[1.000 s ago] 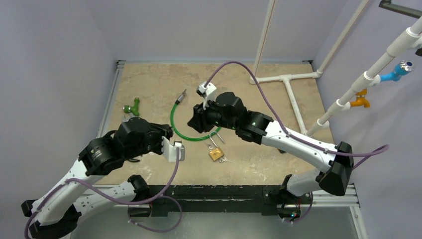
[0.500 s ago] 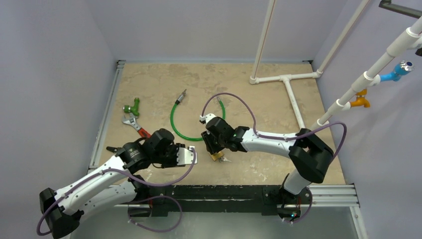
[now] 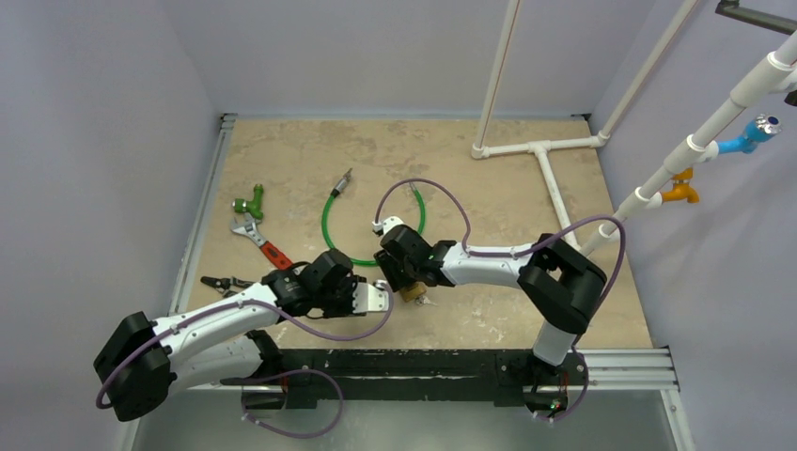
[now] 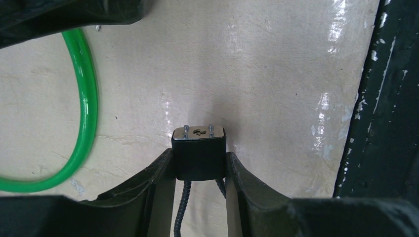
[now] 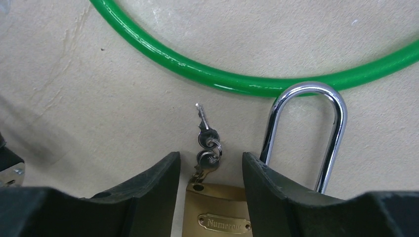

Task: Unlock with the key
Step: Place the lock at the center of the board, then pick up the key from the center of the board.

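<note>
Lying flat on the desk (image 3: 489,188) near its near edge, at the centre, is one brass padlock (image 5: 216,212) with an engraved plate on its body. Its chrome shackle (image 5: 307,106) is pointed toward the far side, the bow touching or just beside a green cable loop (image 5: 237,79); which of the two cannot be told.

Small keys (image 5: 207,144) on a ring are laid at the body's far edge, between the right fingers (image 5: 153,187). These fingers are held apart above the padlock, and nothing is gripped.

The left fingers (image 4: 150,185) are clamped on a small black block (image 4: 199,160) just left of the padlock. The block has a silver keyhole face and a braided cord trailing from it.

A red-handled wrench (image 3: 260,241), a green fitting (image 3: 250,202) and pliers (image 3: 222,281) are placed at the desk's left. A white pipe frame (image 3: 543,150) is set at the far right.
</note>
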Action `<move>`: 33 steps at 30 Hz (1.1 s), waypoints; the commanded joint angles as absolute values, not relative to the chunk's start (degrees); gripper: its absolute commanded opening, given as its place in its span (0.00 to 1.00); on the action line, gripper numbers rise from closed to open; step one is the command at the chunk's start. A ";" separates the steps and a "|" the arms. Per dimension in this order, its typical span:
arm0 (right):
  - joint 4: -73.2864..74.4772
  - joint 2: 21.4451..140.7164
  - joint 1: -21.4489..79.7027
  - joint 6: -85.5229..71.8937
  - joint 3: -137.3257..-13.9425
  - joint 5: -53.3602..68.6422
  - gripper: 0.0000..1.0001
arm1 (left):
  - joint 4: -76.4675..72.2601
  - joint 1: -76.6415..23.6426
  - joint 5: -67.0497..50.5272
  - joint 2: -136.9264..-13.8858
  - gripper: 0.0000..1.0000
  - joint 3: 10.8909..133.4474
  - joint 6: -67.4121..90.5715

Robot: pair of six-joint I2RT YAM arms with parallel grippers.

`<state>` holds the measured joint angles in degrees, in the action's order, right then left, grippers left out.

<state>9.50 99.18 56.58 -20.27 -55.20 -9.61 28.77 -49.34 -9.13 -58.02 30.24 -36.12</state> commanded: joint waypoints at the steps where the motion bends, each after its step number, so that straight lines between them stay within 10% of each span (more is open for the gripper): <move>1: 7.23 100.66 56.66 -19.69 -57.12 -12.98 0.48 | 22.83 -50.19 -7.77 -59.11 0.02 29.03 -34.54; 16: 7.36 103.53 60.09 -20.04 -55.43 -17.36 0.00 | 24.87 -50.25 -11.17 -54.26 0.47 29.08 -30.09; 26: -0.45 92.83 59.99 -19.96 -48.26 -8.19 0.00 | 29.30 -45.74 -14.15 -49.99 0.91 32.82 -28.97; 33: -2.82 83.10 55.29 -18.72 -46.66 10.62 0.00 | 33.47 -42.32 -16.06 -47.88 0.92 37.52 -37.26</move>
